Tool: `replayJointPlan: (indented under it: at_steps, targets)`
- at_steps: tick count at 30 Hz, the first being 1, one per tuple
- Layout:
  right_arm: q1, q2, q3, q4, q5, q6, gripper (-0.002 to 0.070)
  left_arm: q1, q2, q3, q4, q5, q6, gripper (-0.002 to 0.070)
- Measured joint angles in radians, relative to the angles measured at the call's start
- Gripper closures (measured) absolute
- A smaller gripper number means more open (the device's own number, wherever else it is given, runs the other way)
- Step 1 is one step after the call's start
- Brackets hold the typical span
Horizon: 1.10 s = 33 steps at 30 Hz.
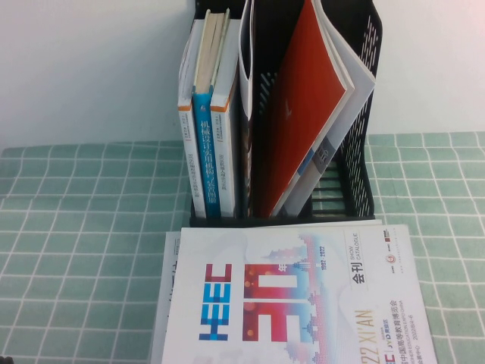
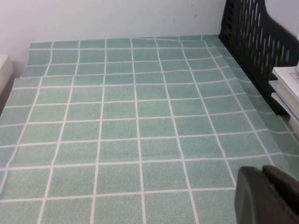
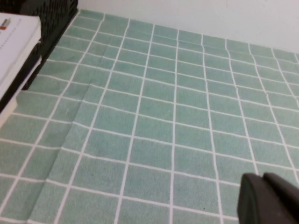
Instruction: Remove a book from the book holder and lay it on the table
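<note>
Book (image 1: pixel 292 303) lay flat on other books in the high view, cover up, touching the front of the book holder (image 1: pixel 356 152), which kept a red magazine (image 1: pixel 299 114) and upright volumes (image 1: pixel 208 114); neither arm showed there. Left wrist view: left gripper (image 2: pixel 267 196), jaws pressed together and empty, hung over cloth, holder well ahead. Right wrist view: right gripper (image 3: pixel 268 198), jaws clenched on nothing, over bare cloth.

Plain white wall (image 1: pixel 91 68) behind the tabletop (image 1: pixel 76 227), meeting it along a straight edge. Tabletop covered in pale green cloth with thin white grid lines. Light even, soft shadows.
</note>
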Motion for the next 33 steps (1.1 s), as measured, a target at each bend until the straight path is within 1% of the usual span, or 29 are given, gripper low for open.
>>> replayJointPlan:
  at_steps: [12, 19, 33]
  targets:
    - [0.0, 0.0, 0.0, 0.0, 0.0, 0.002, 0.0678, 0.0, 0.0, 0.0, 0.0, 0.0, 0.0, 0.0677]
    - [0.0, 0.0, 0.0, 0.0, 0.0, 0.065, 0.0678, 0.0, 0.0, 0.0, 0.0, 0.0, 0.0, 0.0677]
    - [-0.001, 0.0, 0.0, 0.0, 0.0, 0.07, 0.0678, 0.0, 0.0, 0.0, 0.0, 0.0, 0.0, 0.0677]
